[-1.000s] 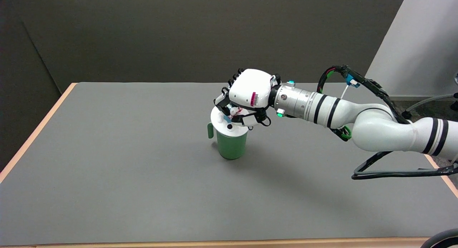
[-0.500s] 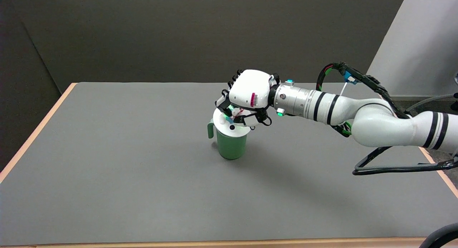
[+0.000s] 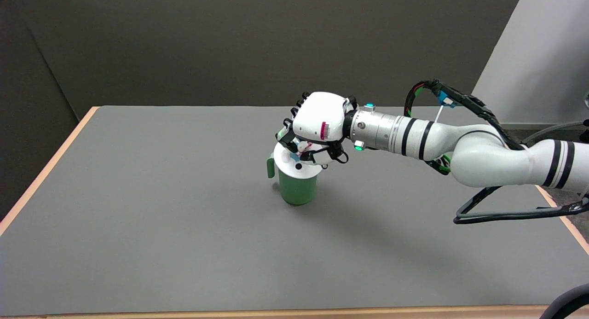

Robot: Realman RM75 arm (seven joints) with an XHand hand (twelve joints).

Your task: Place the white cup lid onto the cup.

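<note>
The right hand [image 3: 317, 132] hung palm-down over the cup [image 3: 298, 183], its fingers [image 3: 289, 130] curled down around the white cup lid [image 3: 297, 166] and holding it by the small pink-and-white figure on its top. The lid lay across the mouth of the cup, roughly level; whether it was fully seated could not be told, since the hand hid its far part. The cup, green with a handle [image 3: 270, 167] on its left side, stood upright near the middle of the grey worktop [image 3: 161, 217]. From the hand the white arm [image 3: 460, 148] with black bands ran away to the right edge of the view, a green light showing at the wrist and black cables [image 3: 464, 102] looping above and below it. A dark wall [image 3: 230, 43] stood behind the worktop.
</note>
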